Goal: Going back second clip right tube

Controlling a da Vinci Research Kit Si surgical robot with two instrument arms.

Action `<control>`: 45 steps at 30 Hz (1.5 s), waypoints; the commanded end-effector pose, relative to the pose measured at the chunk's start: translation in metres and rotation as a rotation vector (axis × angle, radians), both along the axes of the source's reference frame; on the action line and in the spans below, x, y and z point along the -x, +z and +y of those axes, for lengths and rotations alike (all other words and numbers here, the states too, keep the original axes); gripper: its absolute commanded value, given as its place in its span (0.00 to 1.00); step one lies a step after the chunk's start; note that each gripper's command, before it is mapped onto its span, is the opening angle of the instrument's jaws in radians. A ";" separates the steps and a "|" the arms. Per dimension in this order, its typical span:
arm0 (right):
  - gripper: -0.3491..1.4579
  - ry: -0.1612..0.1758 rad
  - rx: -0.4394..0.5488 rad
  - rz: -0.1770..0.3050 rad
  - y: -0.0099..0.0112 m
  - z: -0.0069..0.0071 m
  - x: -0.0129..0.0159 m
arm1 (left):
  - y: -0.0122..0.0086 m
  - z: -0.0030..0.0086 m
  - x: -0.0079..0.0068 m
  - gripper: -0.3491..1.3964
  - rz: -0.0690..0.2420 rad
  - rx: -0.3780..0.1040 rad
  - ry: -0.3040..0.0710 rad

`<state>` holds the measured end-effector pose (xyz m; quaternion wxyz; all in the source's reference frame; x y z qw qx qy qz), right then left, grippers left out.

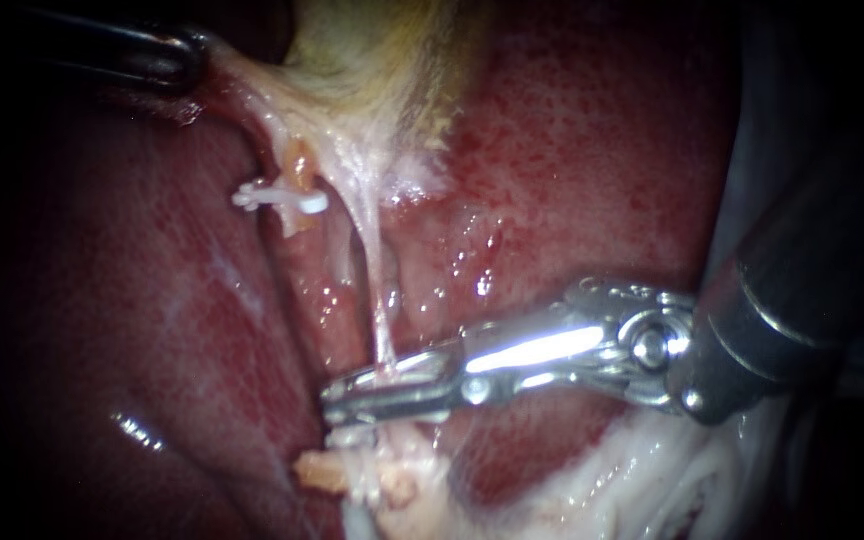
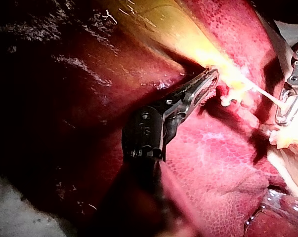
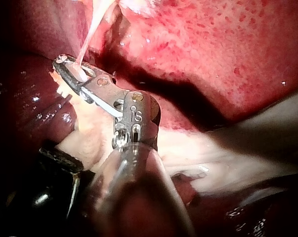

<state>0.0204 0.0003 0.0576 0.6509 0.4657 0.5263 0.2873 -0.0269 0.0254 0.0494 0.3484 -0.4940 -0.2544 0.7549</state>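
The right instrument [image 1: 384, 390] has its jaws pressed together across the low end of the right tube [image 1: 372, 270], pinching that thin pale strand. By my judgement the backing-off has not begun; the jaws must spread and slide clear. Whether a 2nd clip sits there I cannot tell, as they cover the spot. 1 white clip [image 1: 282, 198] shows on the left tube [image 1: 299, 165]. The left instrument [image 2: 205, 84] pinches the gallbladder [image 1: 372, 60] — drawing it taut.

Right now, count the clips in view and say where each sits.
1. A white clip sits across the left tube, below the left instrument; another may be hidden under the right instrument.
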 end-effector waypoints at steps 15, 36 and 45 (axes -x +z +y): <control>0.46 0.048 0.186 -0.076 0.0042 -0.0004 -0.0013 | 0.0002 0.0000 0.0000 0.00 0.000 0.001 0.000; 0.47 -0.003 0.637 -0.114 0.0012 0.0009 0.0067 | 0.0001 -0.0001 -0.0004 0.00 -0.001 0.000 0.002; 0.47 0.007 0.712 -0.139 -0.0010 0.0028 0.0133 | 0.0002 0.0000 -0.0003 0.00 -0.001 0.000 0.002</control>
